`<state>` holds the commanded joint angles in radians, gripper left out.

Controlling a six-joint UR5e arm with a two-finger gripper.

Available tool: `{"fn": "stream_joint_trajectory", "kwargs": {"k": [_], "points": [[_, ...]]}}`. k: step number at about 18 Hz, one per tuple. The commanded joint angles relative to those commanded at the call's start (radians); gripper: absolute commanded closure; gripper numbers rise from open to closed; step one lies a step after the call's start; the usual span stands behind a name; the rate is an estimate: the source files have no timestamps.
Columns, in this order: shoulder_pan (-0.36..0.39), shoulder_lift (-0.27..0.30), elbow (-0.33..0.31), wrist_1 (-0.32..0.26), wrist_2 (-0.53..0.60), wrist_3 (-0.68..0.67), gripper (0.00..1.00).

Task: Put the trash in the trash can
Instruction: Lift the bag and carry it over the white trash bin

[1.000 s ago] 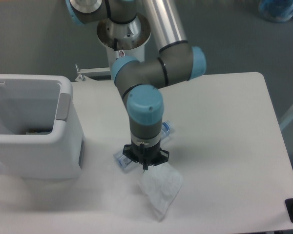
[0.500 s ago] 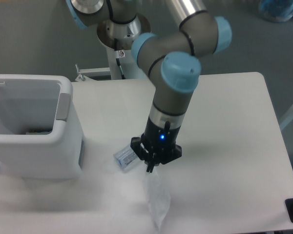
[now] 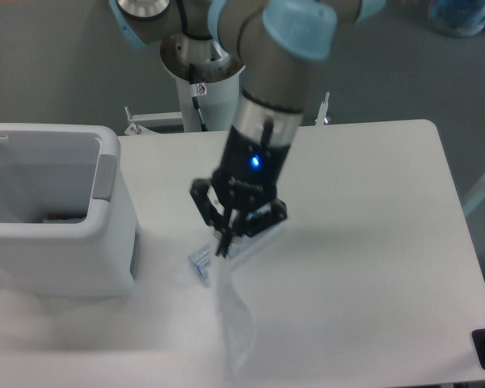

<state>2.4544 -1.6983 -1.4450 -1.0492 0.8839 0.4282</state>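
Nearest the camera, on the front part of the table [image 3: 372,323], the bag [image 3: 233,323] hangs down as a narrow, translucent whitish strip. Its top runs up to the gripper [image 3: 225,242] and its lower end reaches close to the table's front edge; whether that end touches the tabletop cannot be told. The bag looks stretched lengthwise and slightly blurred.

Gripper: dark, two-fingered, pointing down and tilted a little, above the table. Fingers are drawn together on the bag's upper end; no gap shows between them. A blue light glows on the wrist just above it.

Behind the gripper and the bag's top, the bottle [image 3: 202,260] lies on its side on the table. Both ends show, clear plastic with a touch of blue; part of the middle is hidden behind the gripper and bag.

Left side: the bin [image 3: 105,242], white, boxy, rounded corners, stands on the table with its top open. A grey patch sits on its right wall near the rim. Something dark lies low inside; too small to identify. Bin is apart from bottle and bag, bare table between them.

Further back, the arm [image 3: 279,89], grey with pale blue joint caps, rises from the gripper toward its base [image 3: 196,61] at the table's far edge.
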Motion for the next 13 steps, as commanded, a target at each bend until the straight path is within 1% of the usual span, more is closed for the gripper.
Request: {"fn": "stream_joint_trajectory", "kwargs": {"k": [3,5,9,11,13], "points": [[-0.034,0.04,-0.005,0.0,-0.028,-0.014,1.0],[-0.063,0.055,-0.006,-0.002,-0.035,-0.017,1.0],[-0.089,0.11,-0.011,-0.054,-0.086,-0.019,1.0],[-0.11,0.121,-0.011,-0.093,-0.088,-0.019,1.0],[-0.129,0.134,-0.015,-0.12,-0.088,-0.017,1.0]]}}
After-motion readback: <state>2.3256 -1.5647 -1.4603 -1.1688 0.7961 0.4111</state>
